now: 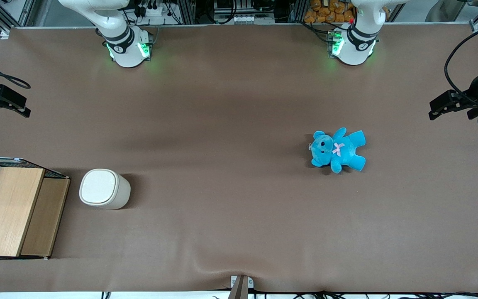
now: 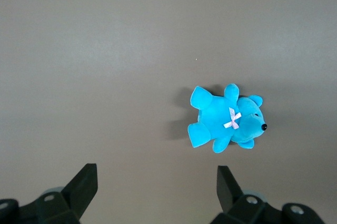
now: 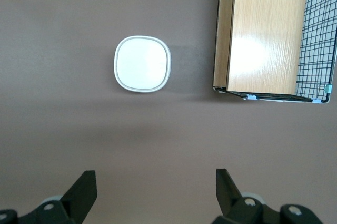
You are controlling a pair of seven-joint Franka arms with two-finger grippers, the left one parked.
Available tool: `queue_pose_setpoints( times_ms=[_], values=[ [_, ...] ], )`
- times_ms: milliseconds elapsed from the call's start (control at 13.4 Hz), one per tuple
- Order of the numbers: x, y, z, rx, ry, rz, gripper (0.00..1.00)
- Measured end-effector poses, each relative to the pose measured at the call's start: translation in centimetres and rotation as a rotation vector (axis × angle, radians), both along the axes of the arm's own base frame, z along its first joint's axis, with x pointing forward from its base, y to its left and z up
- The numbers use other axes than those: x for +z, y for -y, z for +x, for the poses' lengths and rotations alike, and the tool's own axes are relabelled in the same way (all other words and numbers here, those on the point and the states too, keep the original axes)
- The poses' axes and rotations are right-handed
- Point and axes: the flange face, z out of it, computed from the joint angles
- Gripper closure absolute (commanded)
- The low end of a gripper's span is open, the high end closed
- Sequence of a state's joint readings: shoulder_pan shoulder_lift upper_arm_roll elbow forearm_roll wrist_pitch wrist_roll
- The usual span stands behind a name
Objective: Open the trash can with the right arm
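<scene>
The trash can (image 1: 104, 189) stands upright on the brown table (image 1: 230, 216), toward the working arm's end, just beside the wooden box (image 1: 13, 209) and apart from it. Its flat lid (image 3: 142, 64) lies level and closed. It looks like thin, light, smooth plastic: stiff enough to push on, but likely to slide or tip if shoved sideways. If the lid tilts, a downward press near one edge of the lid seems the better place than a pinch on the body; which edge pivots cannot be told.

The gripper (image 1: 8, 101) hangs well above the table, at about 10 o'clock from the can in the front view, its jaws apart and holding nothing.

The right wrist view shows the lid's rounded-square outline and rim seam squarely from above, plus wire mesh (image 3: 316, 34) beside the box. Only the front view shows the can's side wall; it and the left wrist view show the blue teddy (image 1: 338, 149) toward the parked arm's end.
</scene>
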State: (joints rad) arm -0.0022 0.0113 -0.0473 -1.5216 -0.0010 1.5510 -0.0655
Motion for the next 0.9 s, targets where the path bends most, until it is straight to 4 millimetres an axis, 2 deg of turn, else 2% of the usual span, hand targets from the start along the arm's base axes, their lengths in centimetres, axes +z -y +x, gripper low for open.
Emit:
queue_pose_setpoints(
  times_ms=[523, 897],
  values=[
    [-0.1, 0.1, 0.0, -0.001, -0.004, 0.0, 0.0],
    [-1.2, 0.1, 0.5, -0.002, -0.026, 0.001, 0.0]
  ],
)
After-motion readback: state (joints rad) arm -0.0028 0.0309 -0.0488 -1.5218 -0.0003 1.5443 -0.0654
